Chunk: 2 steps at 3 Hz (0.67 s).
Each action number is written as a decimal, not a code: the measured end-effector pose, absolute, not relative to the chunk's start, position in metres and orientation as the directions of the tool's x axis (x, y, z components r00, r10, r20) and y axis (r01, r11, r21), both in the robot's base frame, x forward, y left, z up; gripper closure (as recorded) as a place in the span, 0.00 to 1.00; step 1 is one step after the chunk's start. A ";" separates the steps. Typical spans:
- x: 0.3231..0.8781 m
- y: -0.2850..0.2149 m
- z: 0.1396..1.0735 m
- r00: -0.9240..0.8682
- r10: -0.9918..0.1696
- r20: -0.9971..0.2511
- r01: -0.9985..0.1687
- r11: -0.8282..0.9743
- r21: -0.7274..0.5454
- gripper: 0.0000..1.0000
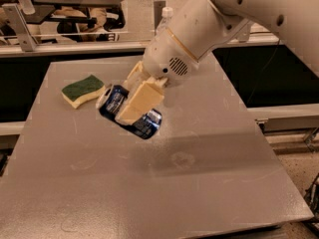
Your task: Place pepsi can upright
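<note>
The grey bench filled most of the camera view, its top scuffed and marked with faint rings. Over it, from the upper right, reached the robot's thick white arm, angled down and to the left and ending in a rounded wrist with a small vent grille.

From that wrist the pincer pointed down-left over the left middle of the bench. Its tan fingers were clenched around the pepsi can, one finger lying flat across the near side of the can and the other showing just behind it, closer to the wrist.

The can was dark blue with white print and was not upright. It was tilted, its long axis running from upper left to lower right, with a silver rim showing at the upper-left end. It seemed to be held clear of the bench top, as a soft shadow lay on the surface below and to the right of it, though whether its lower end touched the bench could not be told for certain.

Just beside the can's upper-left end, on the bench, lay a sponge, green on top and yellow beneath. A clear water bottle with a white cap stood at the far edge, partly hidden behind the arm.
</note>
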<state>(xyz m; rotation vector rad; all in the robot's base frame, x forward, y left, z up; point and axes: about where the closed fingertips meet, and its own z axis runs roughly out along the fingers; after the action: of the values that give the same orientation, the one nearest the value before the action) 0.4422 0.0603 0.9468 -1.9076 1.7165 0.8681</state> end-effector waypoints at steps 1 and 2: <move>0.449 0.052 0.956 0.032 -0.572 -0.820 -0.985 -0.155 0.070 1.00; 0.451 0.040 0.953 0.020 -0.447 -0.894 -0.988 -0.143 0.049 1.00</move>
<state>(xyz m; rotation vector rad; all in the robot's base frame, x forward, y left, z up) 0.4512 0.0401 0.9535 -1.6593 1.4816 1.0777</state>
